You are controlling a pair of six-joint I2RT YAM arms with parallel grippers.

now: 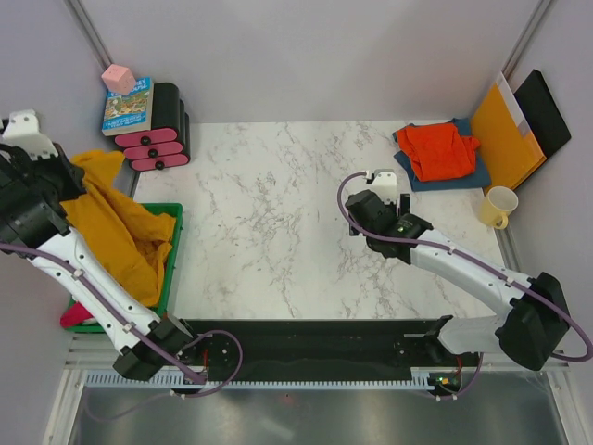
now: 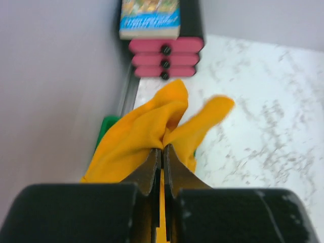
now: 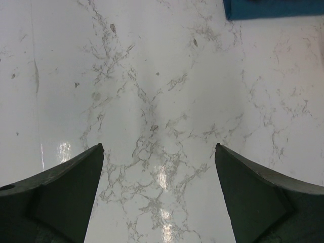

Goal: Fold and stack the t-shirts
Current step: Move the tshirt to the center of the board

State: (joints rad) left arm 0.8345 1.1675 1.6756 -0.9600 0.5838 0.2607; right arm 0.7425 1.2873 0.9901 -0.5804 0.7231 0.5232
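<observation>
Grip comes first: the left pincer (image 2: 162, 150) is clenched on a bunched fold of the mustard-yellow shirt (image 2: 144, 134), jaws pressed together with cloth puffing out ahead of them. The pinch looks like several layers, not a single hem, and which part of the garment it has caught cannot be told from the crumple. Most of the shirt hangs from that pinch into and over the green bin (image 1: 174, 278) at the left edge of the desk (image 1: 269, 213), so its bulk is not yet clear of the rim. To do this step well, I would raise the arm straight up until the trailing cloth is free of the bin wall. Only then carry it rightward, slowly, so that a snagged sleeve neither drags the bin nor pulls the fold out of the jaws. The bare marble in the middle of the desk is the sensible place to lay it out. The right pincer (image 3: 158, 148) hovers there, spread wide with nothing between its fingers, well placed to take a second edge and draw the shirt flat. Set it down well apart from the far right corner, where the red-orange shirt (image 1: 435, 148) lies folded on the dark blue shirt (image 1: 445, 183), so the spreading cloth does not disturb that pile.
</observation>
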